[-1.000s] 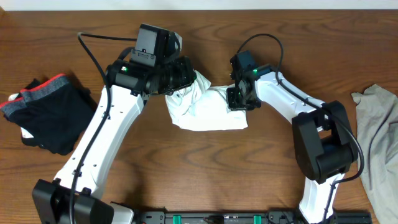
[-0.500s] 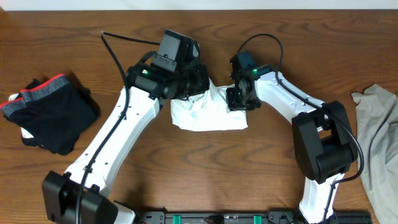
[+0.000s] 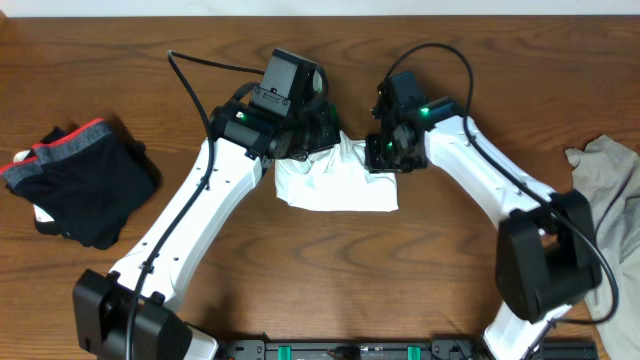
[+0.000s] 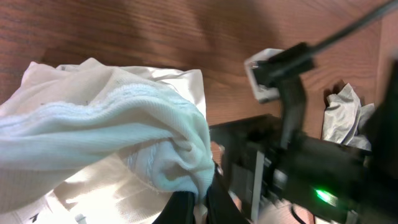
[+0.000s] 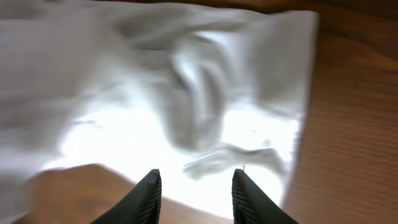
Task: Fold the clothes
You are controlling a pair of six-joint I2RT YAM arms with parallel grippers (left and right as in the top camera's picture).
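Look, the left fingers [image 4: 182, 208] are pinched tight on a bunched fold of the white T-shirt [image 3: 335, 185], its top edge raised. The right fingers [image 5: 147, 198] are parted partway, gripping nothing, poised just above the cloth. The shirt lies mid-counter [image 3: 300, 280], spreading toward 6 o'clock from both.

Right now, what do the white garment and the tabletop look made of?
The white garment looks like soft knit cloth, perhaps cotton, matte: it bunches and shows ribbed stitching. The tabletop: wood or wood-look laminate, smooth, with brown grain streaks.
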